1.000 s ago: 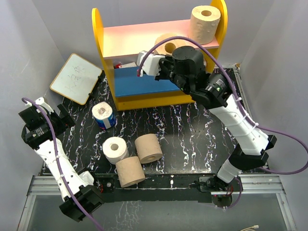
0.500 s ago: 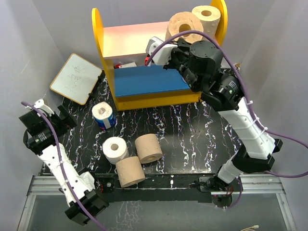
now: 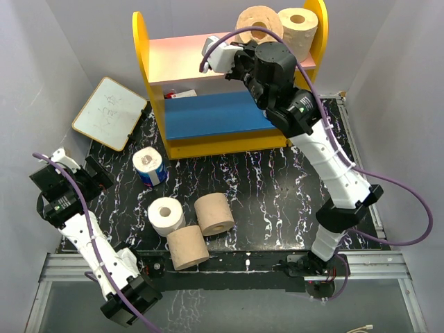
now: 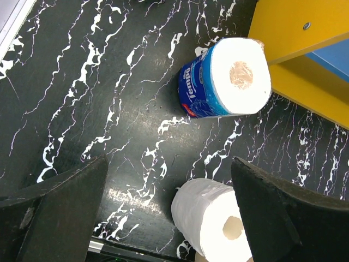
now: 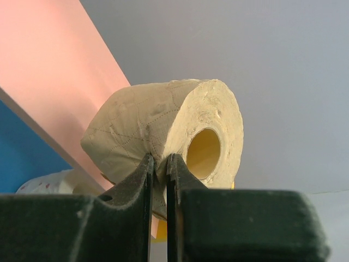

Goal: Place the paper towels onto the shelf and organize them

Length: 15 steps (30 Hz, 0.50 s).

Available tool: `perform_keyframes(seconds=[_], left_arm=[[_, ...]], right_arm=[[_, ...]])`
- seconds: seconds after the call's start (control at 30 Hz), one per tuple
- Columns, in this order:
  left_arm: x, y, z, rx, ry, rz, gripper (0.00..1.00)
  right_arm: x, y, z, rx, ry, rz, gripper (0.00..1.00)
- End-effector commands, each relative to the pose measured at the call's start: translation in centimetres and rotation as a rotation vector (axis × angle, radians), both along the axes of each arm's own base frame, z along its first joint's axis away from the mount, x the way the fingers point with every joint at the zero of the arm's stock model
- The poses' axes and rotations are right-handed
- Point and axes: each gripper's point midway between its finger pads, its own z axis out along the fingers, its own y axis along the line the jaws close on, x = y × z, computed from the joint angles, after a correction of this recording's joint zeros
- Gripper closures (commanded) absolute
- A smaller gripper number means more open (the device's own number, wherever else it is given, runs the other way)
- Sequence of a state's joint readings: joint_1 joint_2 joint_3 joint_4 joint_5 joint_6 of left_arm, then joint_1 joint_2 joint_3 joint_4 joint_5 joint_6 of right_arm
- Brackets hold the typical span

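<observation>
The shelf (image 3: 143, 48) has yellow sides, a pink upper board (image 3: 184, 59) and a blue lower board (image 3: 208, 114). My right gripper (image 5: 159, 164) is shut on the outer wall of a tan paper towel roll (image 5: 174, 125), holding it on its side over the pink board (image 5: 49, 71). Another tan roll (image 3: 300, 28) stands upright at the shelf's top right, next to the held roll (image 3: 255, 26). My left gripper (image 4: 169, 161) hangs open over the table, to the left of a white roll (image 4: 212, 221) and near a blue-wrapped roll (image 4: 226, 79).
Two tan rolls (image 3: 214, 214) (image 3: 187, 248) lie on the black marbled table (image 3: 277, 187) beside the white roll (image 3: 166, 215). A whiteboard (image 3: 109, 112) lies left of the shelf. A small white and red item (image 3: 182, 93) sits at the back of the lower board.
My right arm has lifted the tan roll a little higher over the pink board, beside the upright tan roll. The left arm has shifted only slightly.
</observation>
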<state>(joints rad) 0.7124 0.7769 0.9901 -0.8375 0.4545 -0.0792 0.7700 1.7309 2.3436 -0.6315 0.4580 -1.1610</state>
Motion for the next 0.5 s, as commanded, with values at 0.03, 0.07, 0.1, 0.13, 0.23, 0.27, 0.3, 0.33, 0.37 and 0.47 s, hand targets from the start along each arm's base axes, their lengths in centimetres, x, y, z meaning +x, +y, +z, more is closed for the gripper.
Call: perform_keyframes(seconds=[0.03,0.07,0.1,0.13,0.23,0.27,0.3,0.33,0.37,0.47], left_arm=[[-0.1,-0.5,0.2,-0.014,-0.023,-0.007,0.07],[-0.2,-0.5,0.2,-0.014,-0.023,-0.006,0.07],[-0.2,-0.6,0.2,-0.013,-0.026,-0.008,0.07],[-0.2,-0.6,0.2,-0.011,-0.027,-0.01,0.07],[-0.3,-0.7,0.3,-0.01,-0.029,-0.01,0.07],[-0.3,-0.7,0.3,-0.012,-0.029,-0.008,0.07],[-0.3,-0.7,0.3,-0.011,-0.028,-0.008,0.07],[-0.3,-0.7,0.3,-0.009,-0.028,-0.008,0.07],[-0.3,-0.7,0.3,-0.008,-0.028,-0.007,0.07],[-0.3,-0.7,0.3,-0.007,-0.03,-0.007,0.07]], right_arm=[[-0.3,-2.3,6.2,0.168,-0.165,0.01,1.0],[-0.2,-2.4,6.3,0.17,-0.166,0.012,1.0],[0.0,-2.5,6.2,0.171,-0.166,0.012,1.0],[0.7,-2.2,5.6,0.164,-0.156,0.009,1.0],[2.0,-1.8,4.6,0.152,-0.138,0.004,1.0],[2.2,-1.8,4.4,0.156,-0.135,0.007,1.0],[2.4,-1.8,4.3,0.158,-0.134,0.005,1.0],[2.6,-1.9,4.2,0.161,-0.135,0.003,1.0],[2.8,-1.9,4.1,0.163,-0.134,0.0,1.0],[3.4,-1.7,3.4,0.158,-0.119,-0.001,1.0]])
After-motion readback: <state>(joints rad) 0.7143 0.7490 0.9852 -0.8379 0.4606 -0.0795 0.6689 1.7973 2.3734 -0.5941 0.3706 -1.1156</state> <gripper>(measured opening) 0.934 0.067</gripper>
